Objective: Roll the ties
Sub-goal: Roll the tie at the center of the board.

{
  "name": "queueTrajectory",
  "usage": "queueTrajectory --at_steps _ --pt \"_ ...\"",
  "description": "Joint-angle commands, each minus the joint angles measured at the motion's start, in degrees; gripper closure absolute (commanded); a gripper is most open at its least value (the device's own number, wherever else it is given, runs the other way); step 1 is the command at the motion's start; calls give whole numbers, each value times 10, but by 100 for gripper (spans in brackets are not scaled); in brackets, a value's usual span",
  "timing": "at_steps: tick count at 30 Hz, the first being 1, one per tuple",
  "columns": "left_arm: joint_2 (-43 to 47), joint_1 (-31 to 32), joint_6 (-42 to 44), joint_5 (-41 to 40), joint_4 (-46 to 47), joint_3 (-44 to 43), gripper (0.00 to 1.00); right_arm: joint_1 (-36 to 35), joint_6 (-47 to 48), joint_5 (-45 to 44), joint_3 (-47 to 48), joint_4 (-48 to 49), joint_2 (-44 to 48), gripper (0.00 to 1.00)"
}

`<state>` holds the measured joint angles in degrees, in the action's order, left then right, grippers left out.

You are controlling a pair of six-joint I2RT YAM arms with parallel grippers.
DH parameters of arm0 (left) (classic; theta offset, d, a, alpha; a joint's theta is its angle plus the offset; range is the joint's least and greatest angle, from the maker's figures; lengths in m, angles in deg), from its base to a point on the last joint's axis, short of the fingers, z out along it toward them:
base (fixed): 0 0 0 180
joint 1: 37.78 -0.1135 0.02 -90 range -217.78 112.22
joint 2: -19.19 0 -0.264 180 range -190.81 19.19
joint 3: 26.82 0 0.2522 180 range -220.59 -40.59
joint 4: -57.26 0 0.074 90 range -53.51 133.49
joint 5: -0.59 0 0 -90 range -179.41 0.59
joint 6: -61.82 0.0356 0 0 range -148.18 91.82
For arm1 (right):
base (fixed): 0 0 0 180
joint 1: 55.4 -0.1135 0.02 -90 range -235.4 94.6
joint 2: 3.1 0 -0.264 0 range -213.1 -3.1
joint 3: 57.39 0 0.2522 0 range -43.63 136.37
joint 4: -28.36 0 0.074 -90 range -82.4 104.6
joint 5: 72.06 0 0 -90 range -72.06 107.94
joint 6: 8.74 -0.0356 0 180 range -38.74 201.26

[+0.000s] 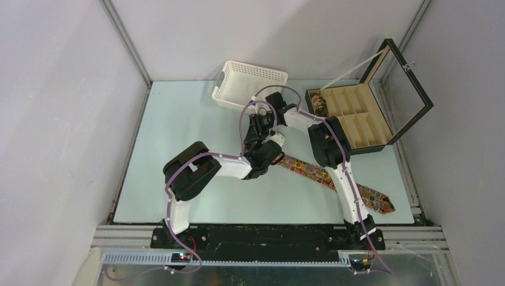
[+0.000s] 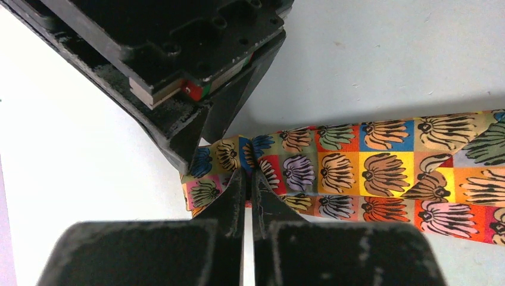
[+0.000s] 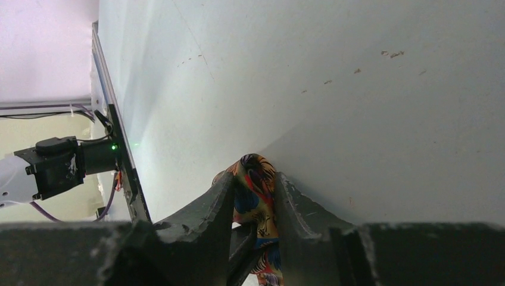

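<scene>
One tie (image 1: 309, 173) with bright patterned squares lies diagonally across the table, its wide end at the near right. My left gripper (image 2: 249, 173) is shut on the tie (image 2: 357, 173) close to its narrow end, the cloth pinched at the fingertips. My right gripper (image 3: 253, 177) comes down from above at the same end. Its fingers press on both sides of a folded-over loop of the tie (image 3: 257, 167). In the top view both grippers meet at that end, left gripper (image 1: 269, 158) under the right gripper (image 1: 263, 140). A coiled tie (image 1: 318, 104) sits in the box's back-left compartment.
The black compartmented box (image 1: 363, 113) stands open at the back right, its glass lid raised. A white perforated basket (image 1: 250, 83) lies tilted at the back middle, just behind the right wrist. Metal rails edge the table.
</scene>
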<state>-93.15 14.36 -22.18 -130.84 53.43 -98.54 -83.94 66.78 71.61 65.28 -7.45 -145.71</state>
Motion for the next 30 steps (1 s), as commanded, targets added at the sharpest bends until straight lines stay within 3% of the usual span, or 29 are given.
queueTrajectory --at_steps 1,10,15,30 --pt "14 2 -14 21 7 -9 100 -4 -14 -19 -13 -49 2 70" --pt "14 2 -15 21 7 -9 99 -3 -20 -26 -39 -22 17 85" --pt "13 2 -14 17 1 -15 83 -3 -24 -31 -42 -14 21 92" --pt "33 2 -12 9 -16 -25 64 1 -46 -47 -53 11 29 96"
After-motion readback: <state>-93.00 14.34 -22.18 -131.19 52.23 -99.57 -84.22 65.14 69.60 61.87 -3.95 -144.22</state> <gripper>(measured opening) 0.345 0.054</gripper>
